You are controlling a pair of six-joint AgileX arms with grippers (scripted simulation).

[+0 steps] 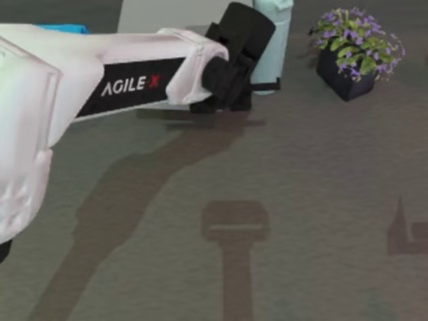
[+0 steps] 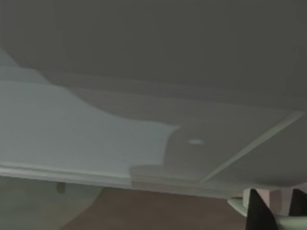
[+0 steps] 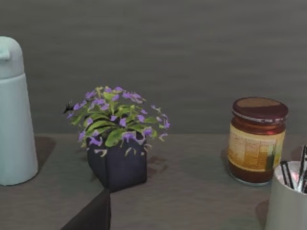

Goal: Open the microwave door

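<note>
Reaching across from the top view's left, my left arm, a white AgileX limb with a black band, stretches toward the far edge of the table point(image 1: 301, 200), a dark grey-brown surface. Its black left gripper point(image 1: 257, 83) sits at the far middle of the table, just in front of the boxy light-grey microwave point(image 1: 174, 15), of which only a pale strip of the top shows above the arm in the top view. Whether the jaws are wide or narrow I cannot tell, since the wrist hides them from above and the left wrist view shows only two dark fingertips point(image 2: 259, 213) at its edge.

That wrist view is filled by flat pale grey panels of the microwave point(image 2: 96, 129) seen very close; I cannot tell which of them is the microwave door, or whether it is ajar.

Just beside the gripper, toward the right, stands a pale blue cylindrical bottle point(image 1: 274, 40). Farther right is a dark square pot of purple flowers point(image 1: 354, 50).

The right gripper shows only as one dark fingertip at the bottom edge of the right wrist view. The right wrist view shows the bottle point(image 3: 14, 115), the flower pot point(image 3: 117, 143), a brown glass jar with a yellow label point(image 3: 256, 141) and a pale cup holding pens point(image 3: 290, 201).
</note>
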